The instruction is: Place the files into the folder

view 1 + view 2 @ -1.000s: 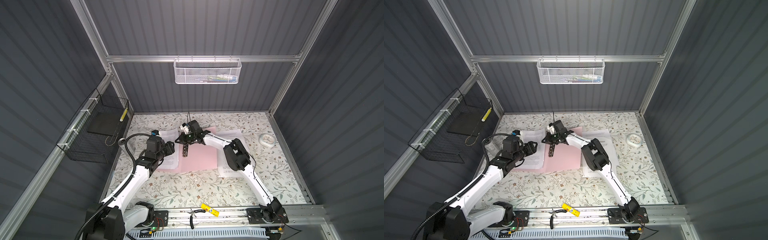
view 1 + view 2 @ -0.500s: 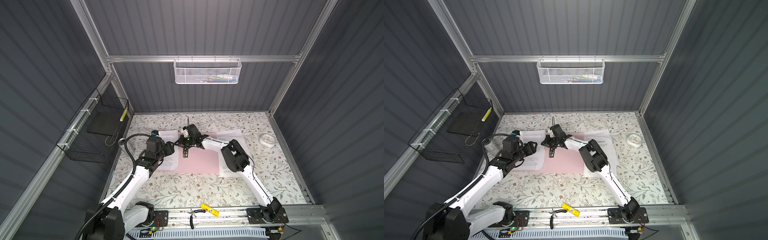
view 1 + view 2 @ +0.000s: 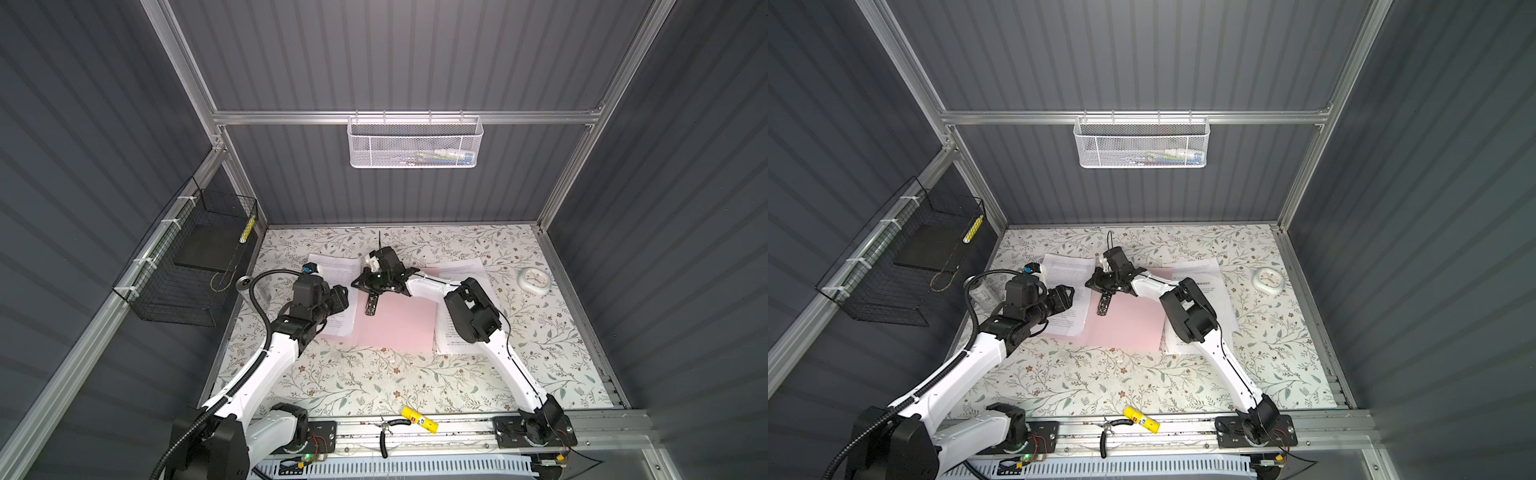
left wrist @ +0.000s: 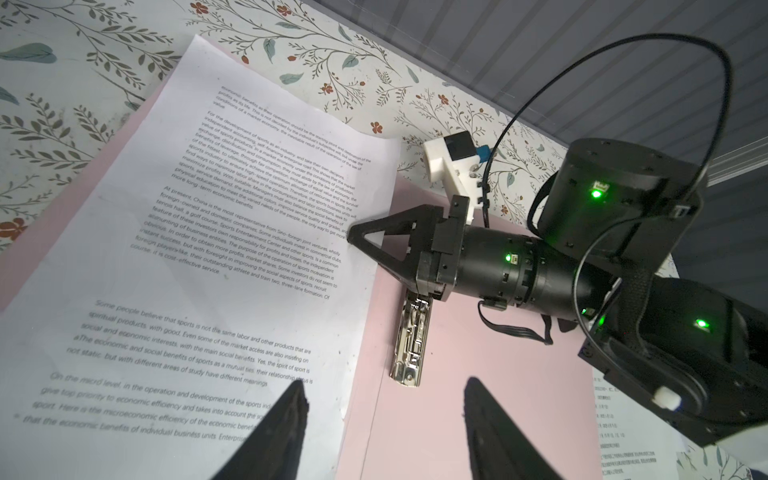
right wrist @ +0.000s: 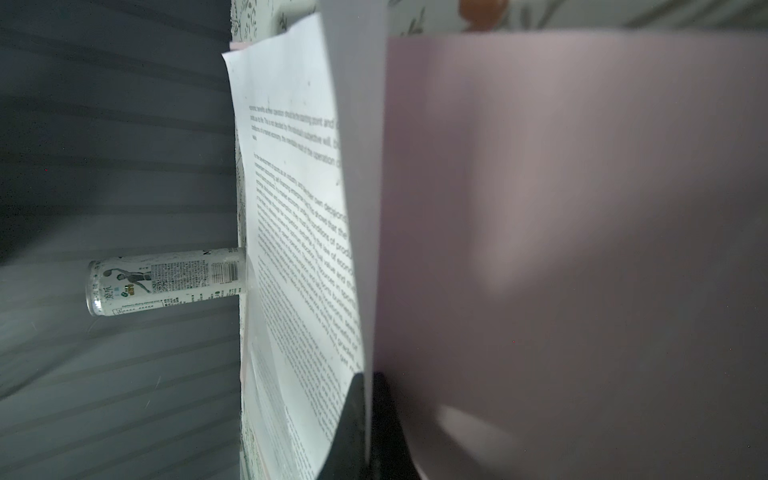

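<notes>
Right hand (image 4: pixel 352 237) clamped on edge of files (image 4: pixel 208 257), lower over folder (image 4: pixel 478 395) than before

Folder: flat pale pink rectangular folder (image 3: pixel 395 328) lay open mid-table.
Left sheet: white printed paper sheet (image 3: pixel 334 272) lay on its left half.
Clip: small metal clip (image 3: pixel 370 308) sat on the folder, just right of that sheet.
Right sheet: second white printed sheet (image 3: pixel 459 270) lay just beside its right edge.

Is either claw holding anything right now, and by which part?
The right gripper is shut on a printed white sheet, pinching its edge nearest the folder's middle. The left gripper is open and holds nothing.
</notes>
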`<state>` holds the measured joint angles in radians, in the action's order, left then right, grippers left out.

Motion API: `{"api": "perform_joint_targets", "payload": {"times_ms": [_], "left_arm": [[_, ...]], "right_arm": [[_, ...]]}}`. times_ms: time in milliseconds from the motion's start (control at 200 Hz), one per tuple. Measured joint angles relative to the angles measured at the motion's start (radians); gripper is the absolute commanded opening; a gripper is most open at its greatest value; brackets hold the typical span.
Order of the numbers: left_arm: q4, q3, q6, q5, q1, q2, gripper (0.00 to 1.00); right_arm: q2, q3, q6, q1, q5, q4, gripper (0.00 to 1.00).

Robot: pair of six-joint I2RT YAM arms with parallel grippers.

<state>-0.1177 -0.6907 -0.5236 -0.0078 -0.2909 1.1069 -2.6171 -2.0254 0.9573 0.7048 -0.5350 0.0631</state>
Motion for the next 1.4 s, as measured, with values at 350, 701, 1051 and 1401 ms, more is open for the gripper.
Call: {"api": "perform_joint_targets", "payload": {"times_ms": [350,701,1051,1401], "left_arm": [[0.002,0.000,0.000,0.000,0.000,0.000,0.63],[0.070,0.000,0.000,-0.003,0.000,0.067,0.64],[0.129,-0.002,0.008,-0.003,0.000,0.149,0.64],[0.138,-0.046,0.028,-0.001,0.004,0.201,0.63]], "right_arm": [[0.023,0.016,-0.005,-0.024,-0.017,0.000,0.45],[0.468,0.415,-0.163,-0.069,-0.028,-0.085,0.60],[1.136,1.003,-0.319,-0.247,0.082,-0.280,0.69],[1.132,1.124,-0.320,-0.254,0.078,-0.345,0.68]]}}
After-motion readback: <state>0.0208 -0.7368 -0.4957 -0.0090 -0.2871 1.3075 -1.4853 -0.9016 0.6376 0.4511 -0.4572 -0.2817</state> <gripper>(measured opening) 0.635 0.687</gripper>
